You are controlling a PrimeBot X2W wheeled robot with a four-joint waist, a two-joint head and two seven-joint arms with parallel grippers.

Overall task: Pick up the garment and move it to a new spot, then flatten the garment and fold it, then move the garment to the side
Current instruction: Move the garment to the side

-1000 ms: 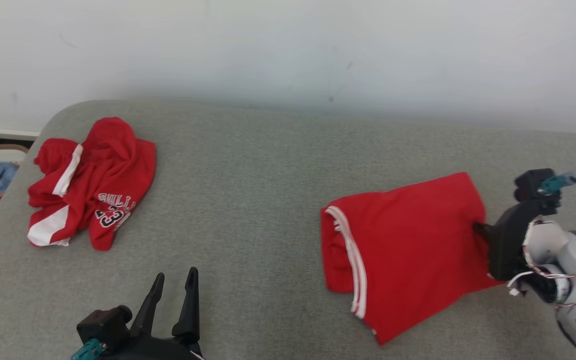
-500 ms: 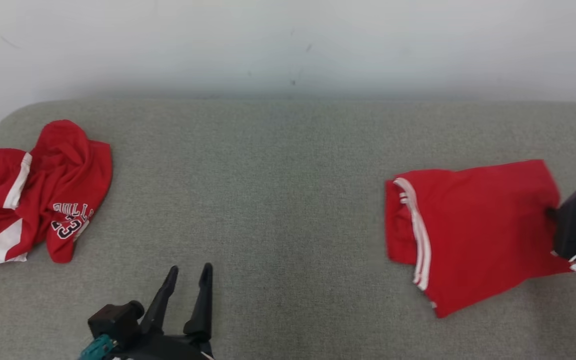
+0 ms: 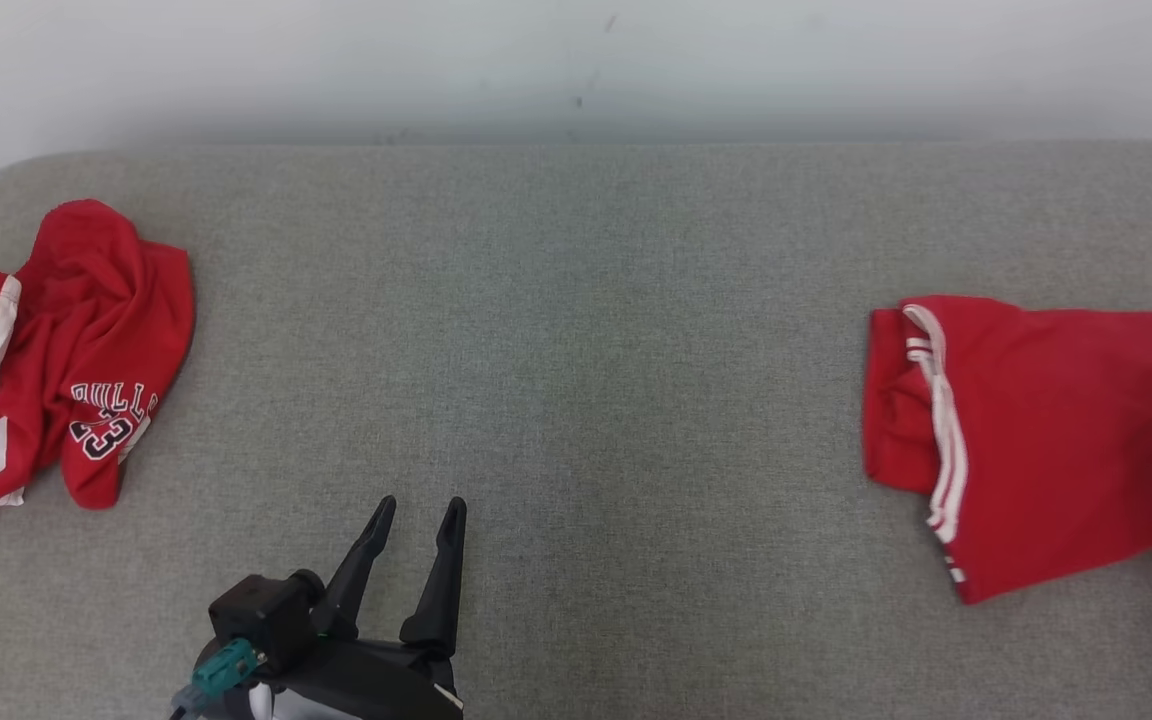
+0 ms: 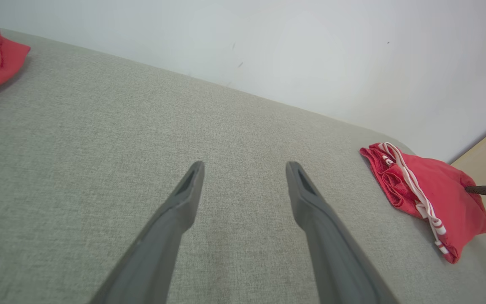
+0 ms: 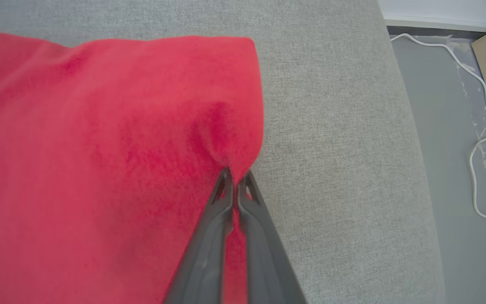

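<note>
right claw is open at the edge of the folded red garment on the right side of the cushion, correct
No, one thing is off: the right claw is shut on the edge of the garment, not open. The right wrist view shows it pinched tight on the red fabric. The rest stands.

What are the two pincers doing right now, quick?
Left pincer: open, holding nothing.
Right pincer: shut, pinching the edge of the folded red garment.
</note>
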